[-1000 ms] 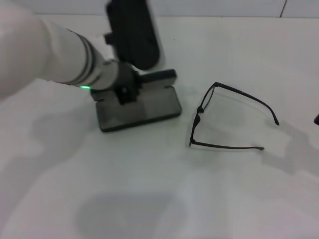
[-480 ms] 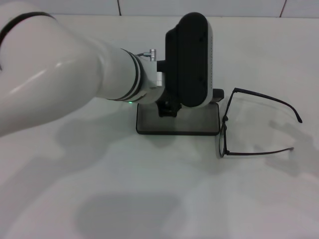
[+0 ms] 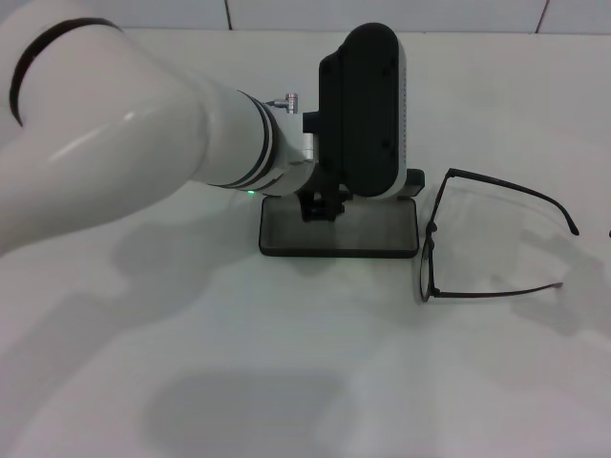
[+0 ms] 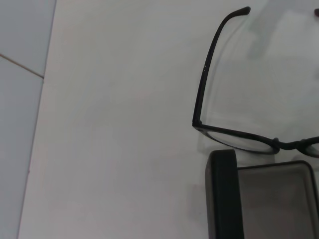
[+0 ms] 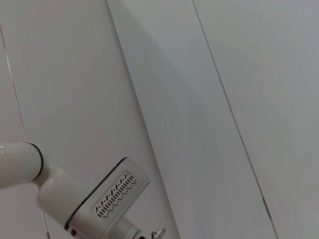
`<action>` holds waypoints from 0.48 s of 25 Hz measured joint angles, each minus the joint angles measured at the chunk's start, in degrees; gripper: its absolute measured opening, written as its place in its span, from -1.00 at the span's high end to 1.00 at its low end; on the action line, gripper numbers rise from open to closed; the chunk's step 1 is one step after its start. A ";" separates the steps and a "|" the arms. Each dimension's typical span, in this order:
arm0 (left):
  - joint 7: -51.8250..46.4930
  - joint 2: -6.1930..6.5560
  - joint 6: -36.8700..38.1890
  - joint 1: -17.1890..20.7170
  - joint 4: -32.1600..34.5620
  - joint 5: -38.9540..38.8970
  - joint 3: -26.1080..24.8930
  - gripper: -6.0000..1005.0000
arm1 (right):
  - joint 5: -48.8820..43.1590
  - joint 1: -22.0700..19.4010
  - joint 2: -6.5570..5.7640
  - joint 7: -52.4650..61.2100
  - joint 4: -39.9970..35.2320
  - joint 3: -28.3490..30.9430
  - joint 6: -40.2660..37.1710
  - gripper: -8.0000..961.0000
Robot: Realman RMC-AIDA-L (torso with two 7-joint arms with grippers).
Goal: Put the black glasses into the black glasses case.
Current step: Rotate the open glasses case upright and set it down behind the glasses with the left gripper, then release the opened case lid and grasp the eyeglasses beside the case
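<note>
The black glasses case (image 3: 339, 229) lies open on the white table, grey lining up. Its lid edge (image 3: 412, 181) peeks out behind my left arm's black wrist housing (image 3: 363, 114). My left gripper (image 3: 323, 204) reaches down onto the case's back edge. The black glasses (image 3: 431, 250) lie unfolded just right of the case, temples pointing right. The left wrist view shows the glasses front (image 4: 249, 139) close beside the case (image 4: 271, 199), apart from it. A dark sliver, apparently my right gripper (image 3: 608, 232), sits at the head view's right edge.
The white tabletop (image 3: 286, 382) stretches in front of the case and the glasses. A tiled wall (image 3: 382, 11) runs along the back. The right wrist view shows only wall tiles and my left arm (image 5: 75, 199).
One second ago my left arm, the case and the glasses sat farther left and skewed in the head view. Over the last half second almost nothing has moved.
</note>
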 joint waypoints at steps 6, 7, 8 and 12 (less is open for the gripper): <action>-0.26 0.10 0.74 0.72 3.51 -0.16 -0.20 0.33 | -0.16 0.20 -0.71 0.63 -0.49 -0.23 1.13 -0.78; -0.29 0.13 1.17 1.35 5.27 -0.25 -0.48 0.27 | -0.36 0.54 -0.88 1.10 -0.55 -0.28 1.84 -0.78; -0.25 0.17 1.97 2.26 7.43 -0.30 -0.98 0.20 | -0.96 1.18 -1.08 2.33 -0.99 -0.35 3.14 -0.78; -1.47 0.13 4.19 7.37 18.10 -1.38 -3.98 0.00 | -6.06 5.24 -1.23 14.36 -7.28 -0.53 7.29 -0.79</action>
